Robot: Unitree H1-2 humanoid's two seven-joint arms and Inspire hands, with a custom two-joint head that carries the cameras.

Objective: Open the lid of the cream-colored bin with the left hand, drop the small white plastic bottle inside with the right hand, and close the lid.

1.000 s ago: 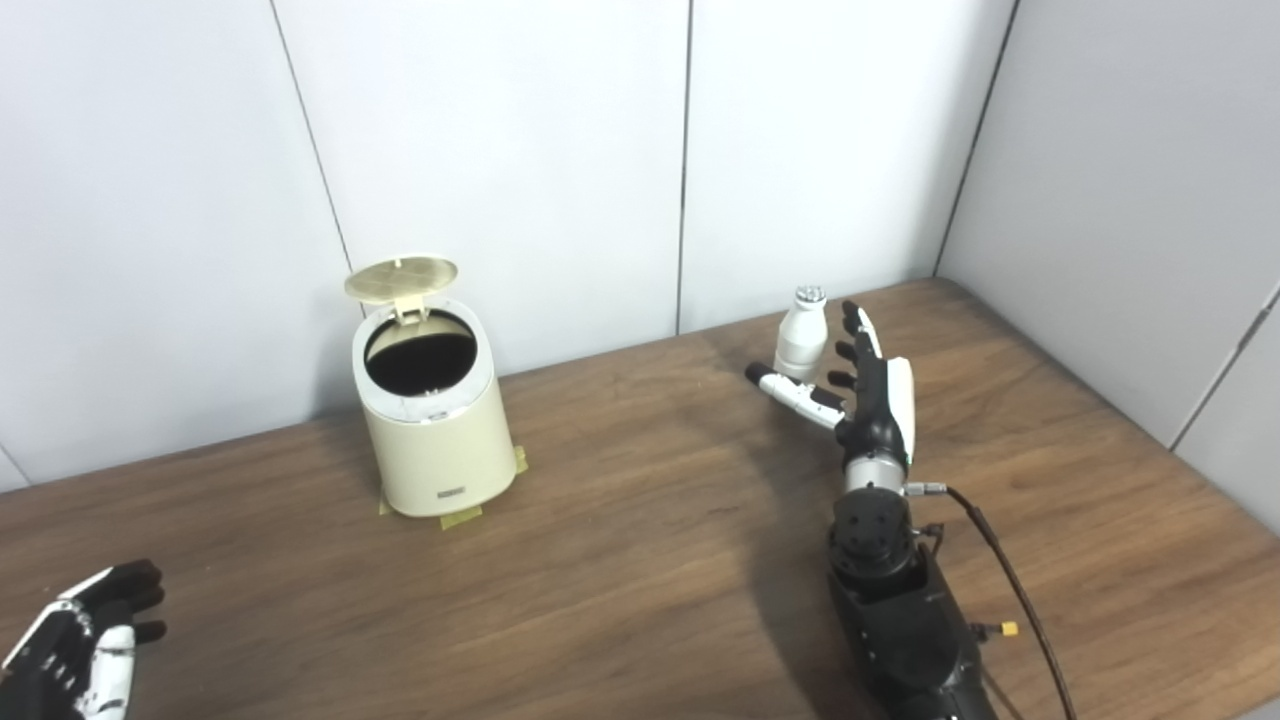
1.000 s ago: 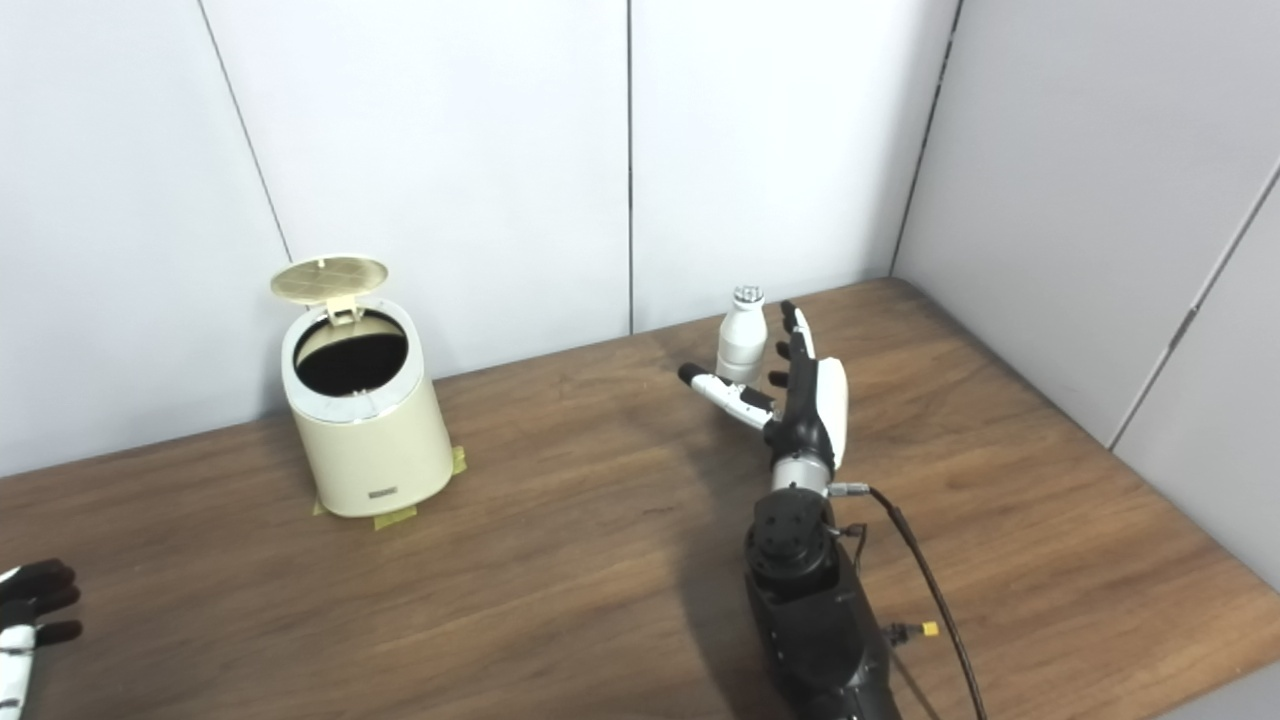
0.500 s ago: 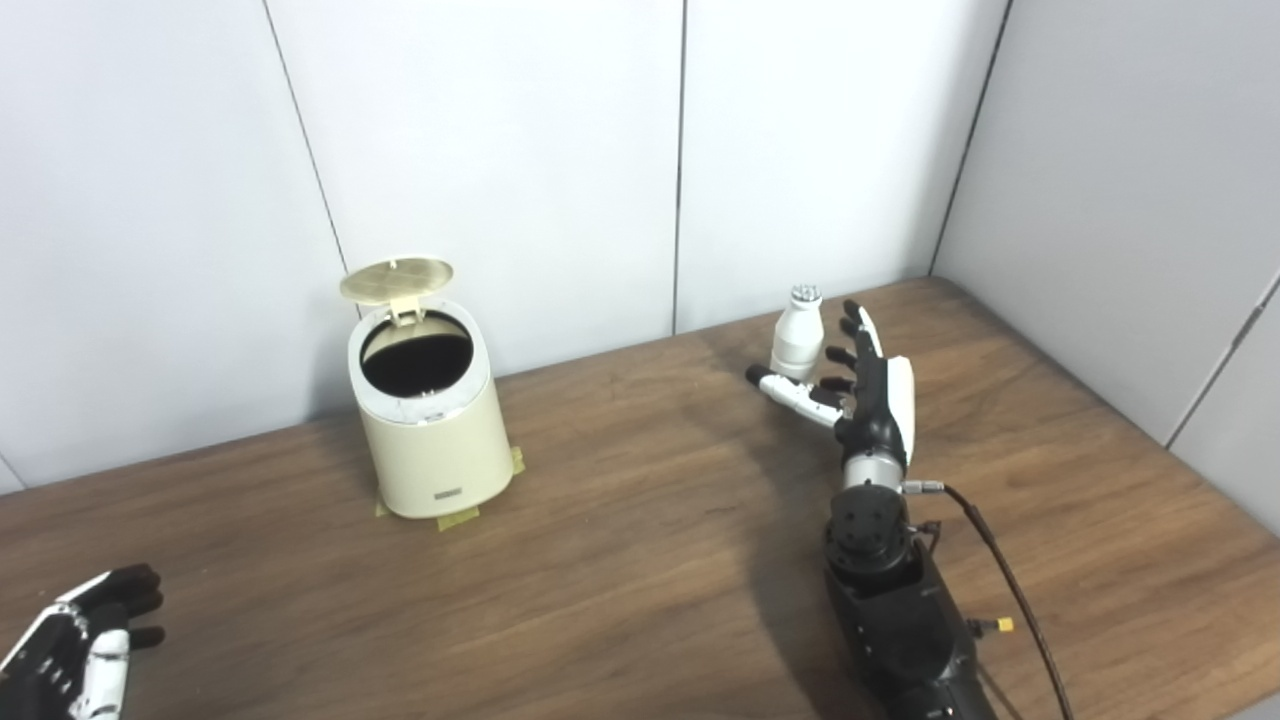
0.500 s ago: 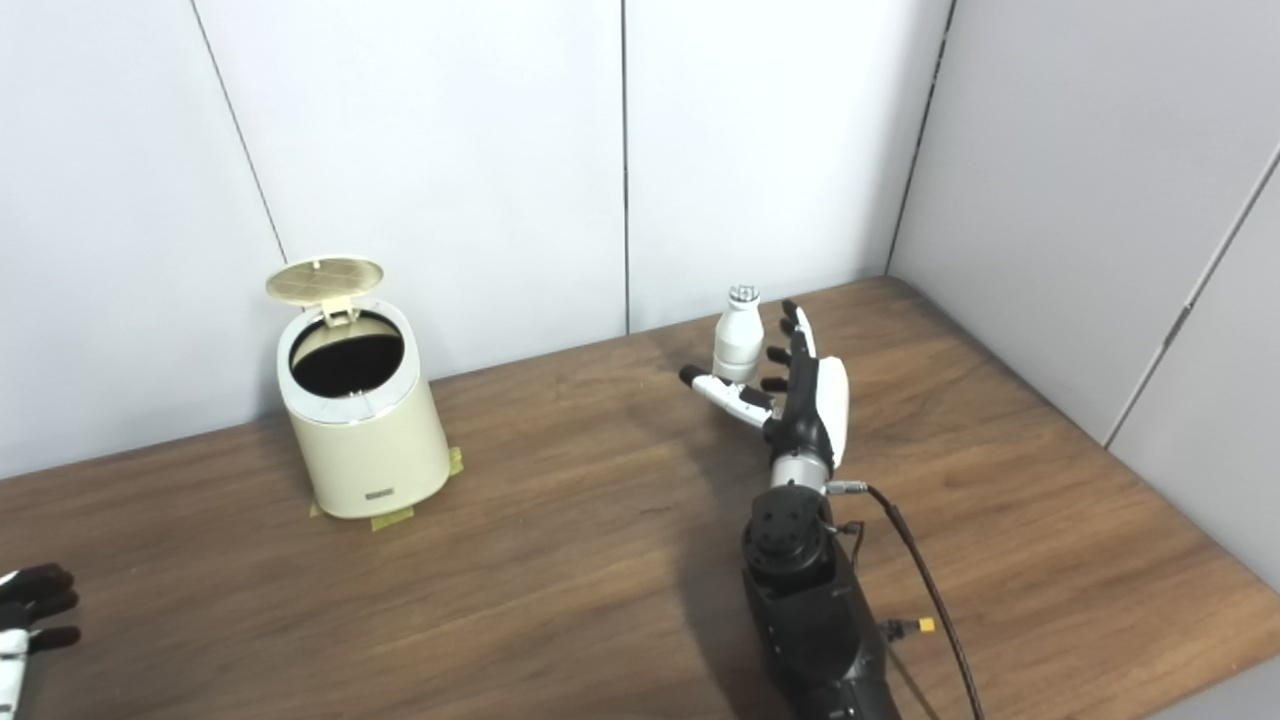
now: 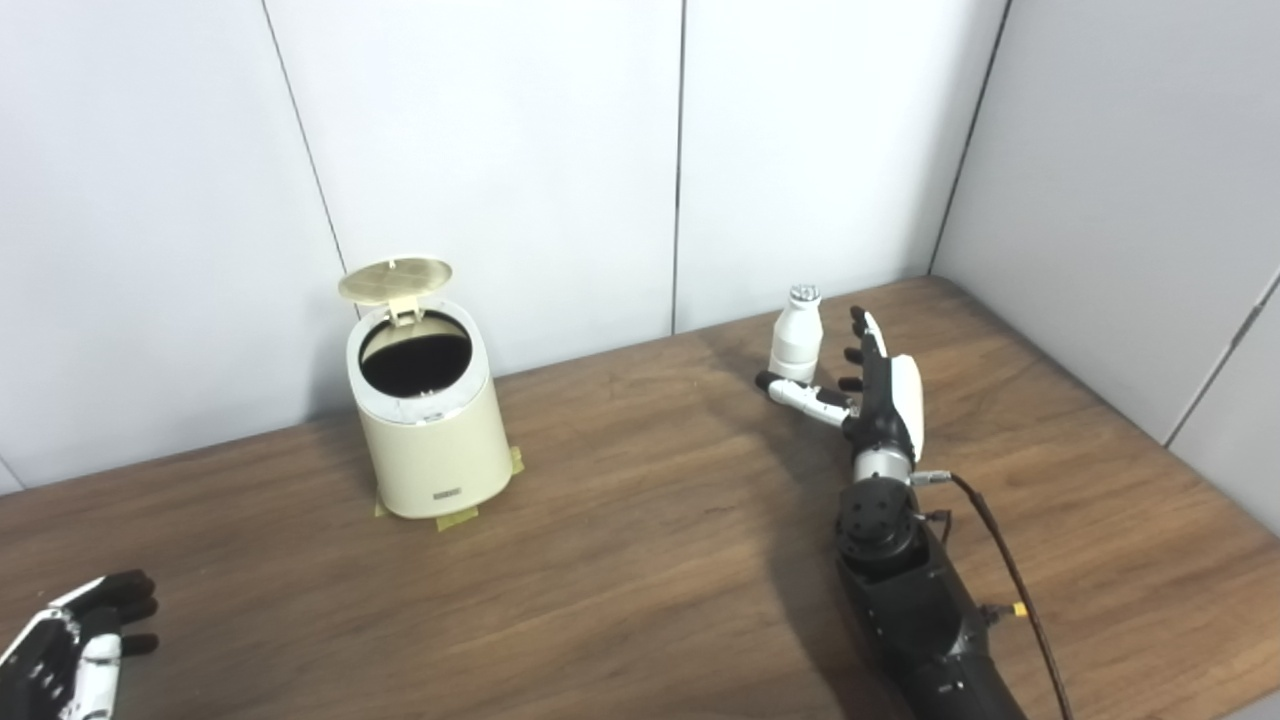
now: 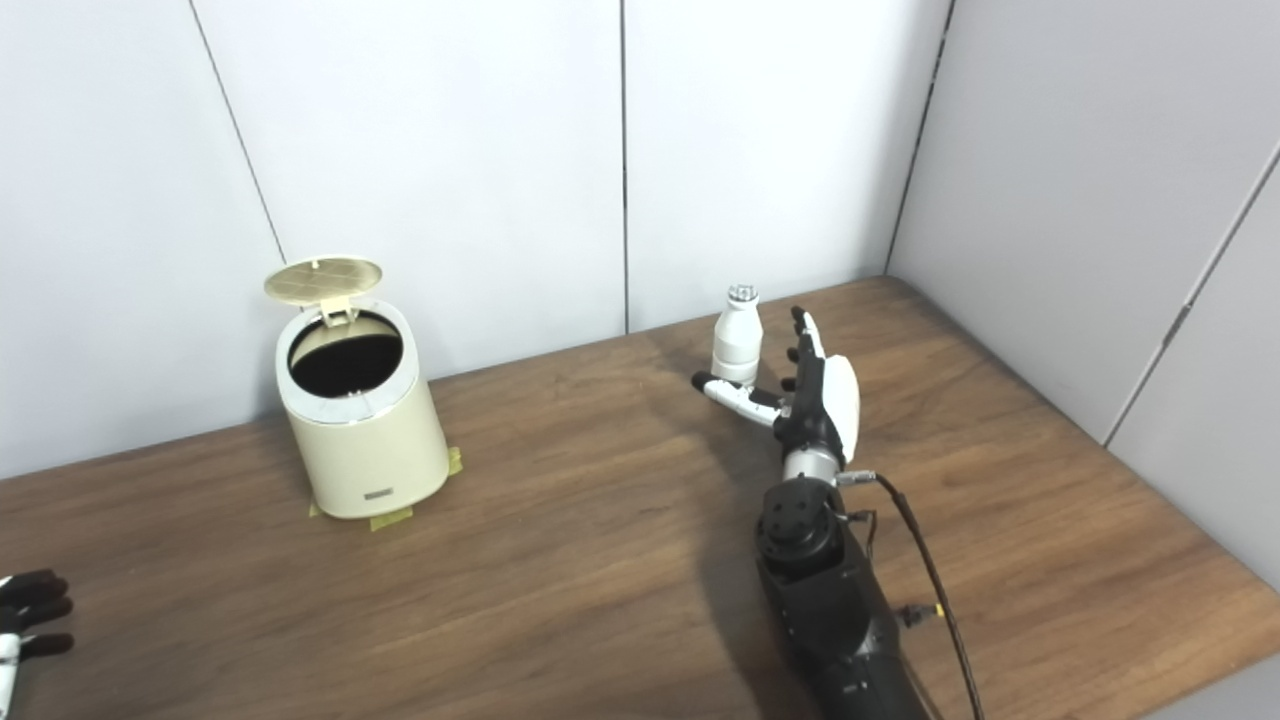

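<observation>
Cream bin [image 5: 428, 425], lid [image 5: 395, 280] up, small dark front label too tiny to read. Right hand [image 5: 872, 385] splayed, empty, beside upright white bottle [image 5: 797, 334]; left hand [image 5: 70, 655] released, held above worktop [image 5: 640, 560].

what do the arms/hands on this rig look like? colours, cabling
Right hand: black fingers and palm, with a white shell on the back and white segments on the thumb. A silver wrist collar joins it to a bulky black forearm with a round, screw-dotted joint. A black cable runs from a wrist connector along the forearm; a small yellow-tipped plug sticks out lower down. Left hand: same black and white, only partly in frame.
</observation>
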